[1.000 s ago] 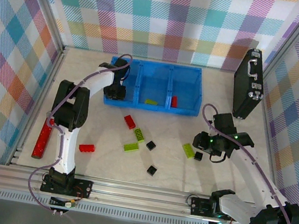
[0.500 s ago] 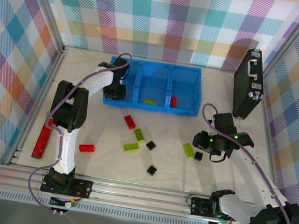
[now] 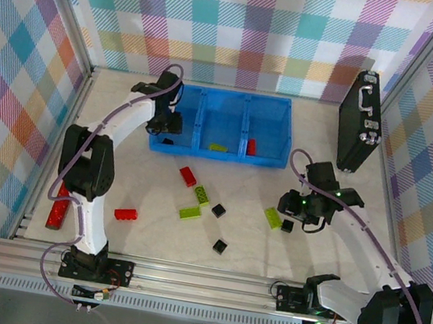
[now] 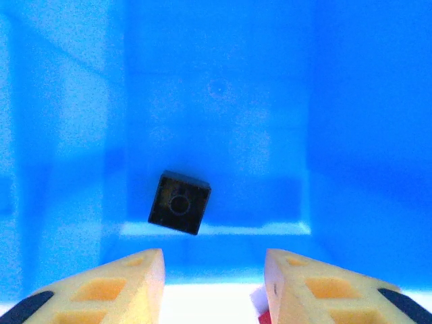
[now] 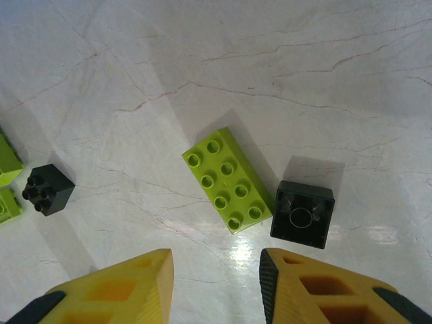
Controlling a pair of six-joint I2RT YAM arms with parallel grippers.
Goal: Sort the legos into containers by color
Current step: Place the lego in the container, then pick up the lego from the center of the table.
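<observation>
Seen from above, the left hand (image 3: pixel 163 124) hangs over the left compartment of the blue tray (image 3: pixel 236 93), where one black brick (image 3: pixel 168 141) lies. A green brick (image 3: pixel 219 147) sits in the middle compartment and a red brick (image 3: pixel 252 146) in the right one. More bricks lie scattered on the tabletop (image 3: pixel 161 244) on the near side of the tray. The right hand (image 3: pixel 298 211) hovers by a lime brick (image 3: pixel 273 217) with a black square (image 3: pixel 287 225) just to its right, and a black briefcase (image 3: pixel 359 119) stands far right. The left wrist view shows the left hand (image 4: pixel 214 268) with its fingers apart and nothing between them, the black brick (image 4: pixel 179 203) resting askew on the tray floor. In the right wrist view the right hand (image 5: pixel 216 270) is likewise spread and empty above the lime brick (image 5: pixel 228 179), studs up, with the black square (image 5: pixel 303 213) close against its end, hollow side up. These bricks look light, stiff and smooth, so the lime one is probably best pinched across its two long flat sides, though the black neighbour may get nudged. No writing is readable anywhere.
</observation>
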